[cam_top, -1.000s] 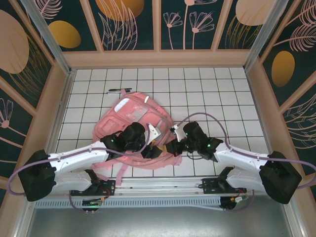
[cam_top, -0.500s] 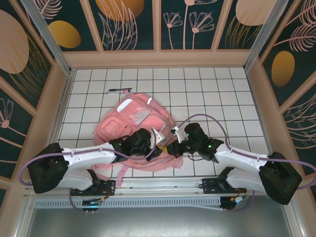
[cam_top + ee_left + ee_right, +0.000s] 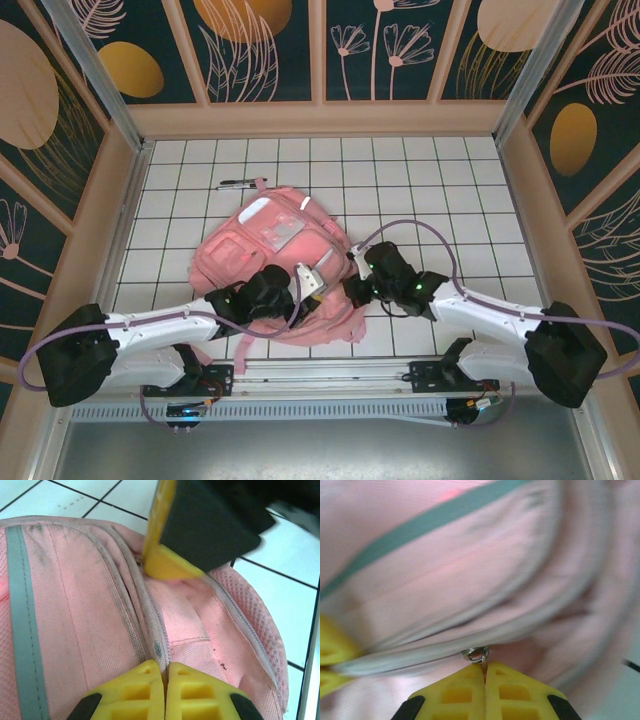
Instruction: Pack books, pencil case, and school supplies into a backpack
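Since 1 second ago the left gripper (image 3: 165, 669) has snapped closed, pinching the zipper seam (image 3: 150, 610) of the 1 pink backpack (image 3: 270, 250) on the near table (image 3: 450, 180). The right gripper (image 3: 485, 672) stays clamped on its zipper pull (image 3: 476, 654). 2 pens lie beyond, apart.

I'm working a robot test cell in a lab, not a lived-in room. My left arm (image 3: 150, 325) and right arm (image 3: 490, 312) are bolted to a metal rail (image 3: 320, 374) at the edge of a white gridded table (image 3: 450, 170). Wood-framed walls (image 3: 265, 50) of printed floral panels and aluminium posts (image 3: 93, 70) box it in.
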Controlling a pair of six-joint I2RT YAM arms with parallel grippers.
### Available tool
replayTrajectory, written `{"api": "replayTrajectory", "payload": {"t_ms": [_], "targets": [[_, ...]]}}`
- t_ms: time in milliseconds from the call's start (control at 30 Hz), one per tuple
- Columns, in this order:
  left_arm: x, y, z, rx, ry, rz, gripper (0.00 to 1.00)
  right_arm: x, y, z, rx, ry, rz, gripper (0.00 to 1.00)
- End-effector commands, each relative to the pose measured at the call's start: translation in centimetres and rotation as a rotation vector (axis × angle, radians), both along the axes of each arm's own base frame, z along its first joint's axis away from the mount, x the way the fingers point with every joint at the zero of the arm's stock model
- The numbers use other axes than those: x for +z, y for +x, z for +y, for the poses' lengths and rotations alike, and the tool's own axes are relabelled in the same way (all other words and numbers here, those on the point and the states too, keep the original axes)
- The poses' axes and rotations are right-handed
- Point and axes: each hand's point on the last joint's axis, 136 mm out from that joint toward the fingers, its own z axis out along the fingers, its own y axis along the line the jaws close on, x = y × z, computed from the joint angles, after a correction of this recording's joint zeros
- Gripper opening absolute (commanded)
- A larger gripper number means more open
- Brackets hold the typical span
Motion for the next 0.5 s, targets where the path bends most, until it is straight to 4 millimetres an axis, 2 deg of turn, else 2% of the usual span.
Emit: {"api": "replayTrajectory", "payload": {"t_ms": [0,133,367,467], "targets": [[0.9,-2.0,-0.4,-0.142,-0.023,-0.032,0.00,-1.1,3.2,-3.5,-0.207,-0.156,-0.064,0.00],[1.4,-2.8,-0.6,-0.224,-0.020,-0.082,0.00,-1.0,4.3,-4.4,-0.271,-0.170,-0.088,0.00],[0.3,-4.5,0.8,-0.502,0.171,-0.252,0.00,-0.9,5.7,-5.9,-0.320,-0.081,-0.050,0.00],[0.2,-5.4,0.9,-0.621,0.191,-0.325,0.00,-0.7,6.0,-6.8,-0.340,-0.044,-0.033,0.00]]}}
